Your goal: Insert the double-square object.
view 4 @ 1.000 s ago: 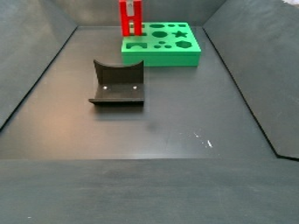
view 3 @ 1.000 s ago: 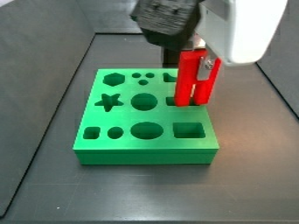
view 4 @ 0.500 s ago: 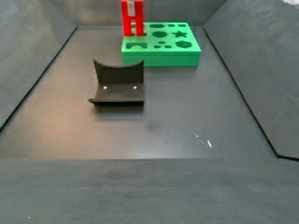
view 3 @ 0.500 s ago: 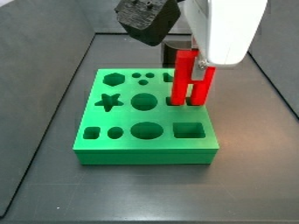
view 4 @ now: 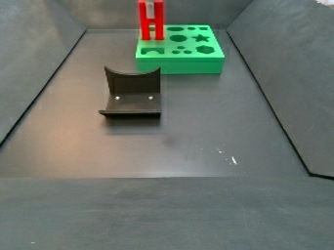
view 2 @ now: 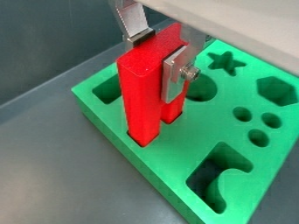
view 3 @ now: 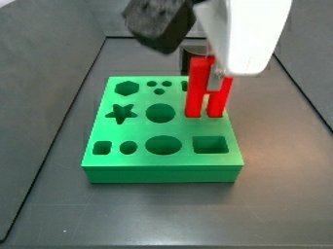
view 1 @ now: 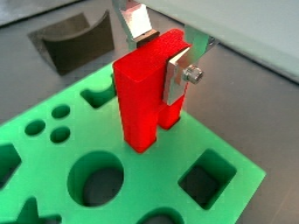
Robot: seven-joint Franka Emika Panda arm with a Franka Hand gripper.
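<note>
Red plastic, the double-square object [view 1: 149,92] stands upright in the hand [view 1: 163,54], whose silver fingers [view 2: 177,74] are clamped on its upper part, seemingly to keep it plumb. Its foot meets the green block [view 3: 163,131] at a cutout near one edge, apparently partly entered.

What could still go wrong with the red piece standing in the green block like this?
1. The gripper is clamped on the double-square object, which stands upright with only its lower end in the green block. Most of it stands above the surface, so it may not be fully seated; an early release could leave it proud or leaning.
2. The fingers grip it near the top, so pushing down slightly off-axis could jam the bars or shift the block.
</note>
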